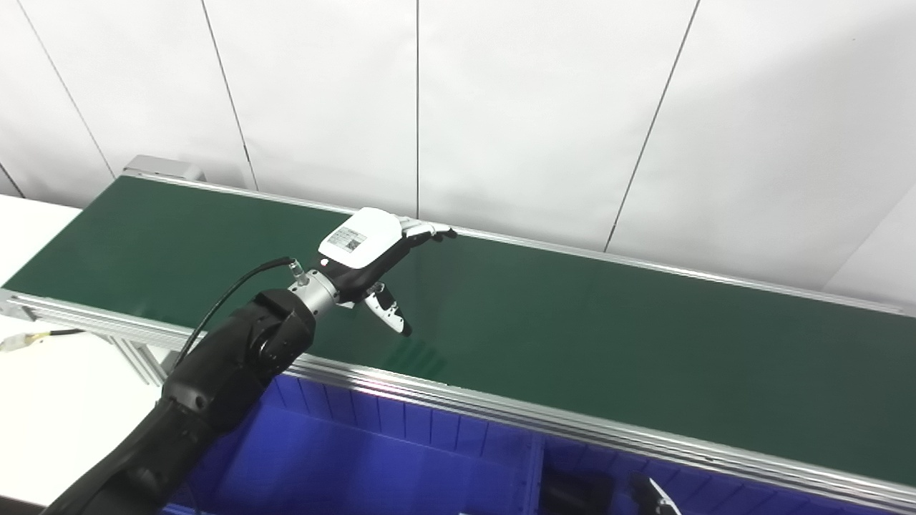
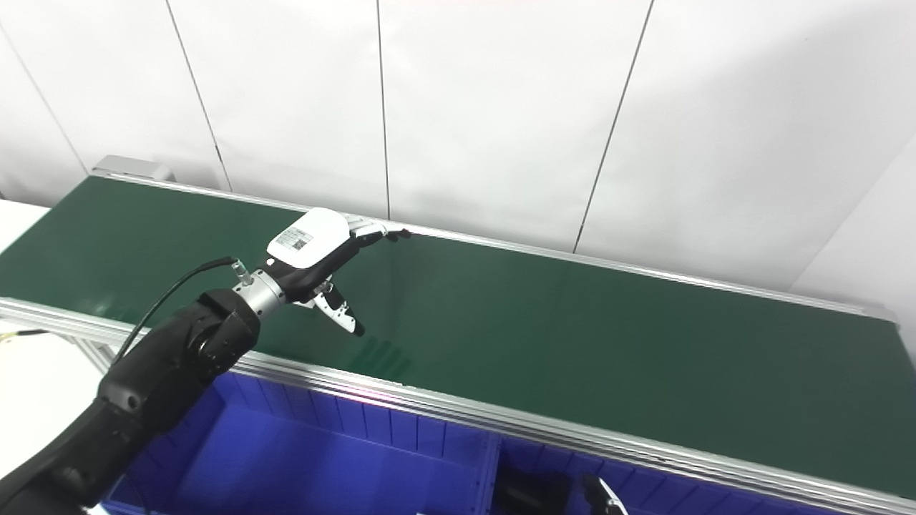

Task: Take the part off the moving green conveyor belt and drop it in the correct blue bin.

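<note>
Hovering the left robot hand point(image 1: 368, 252) part open and empty over the bare green conveyor belt point(image 1: 572, 322), best holding low, ready for a part.

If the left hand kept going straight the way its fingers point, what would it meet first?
Probably the belt's far aluminium rail, then the white wall panels. The left hand is open over the green conveyor belt, fingers aimed at that far edge. No part lies in its path; height is unclear.
</note>
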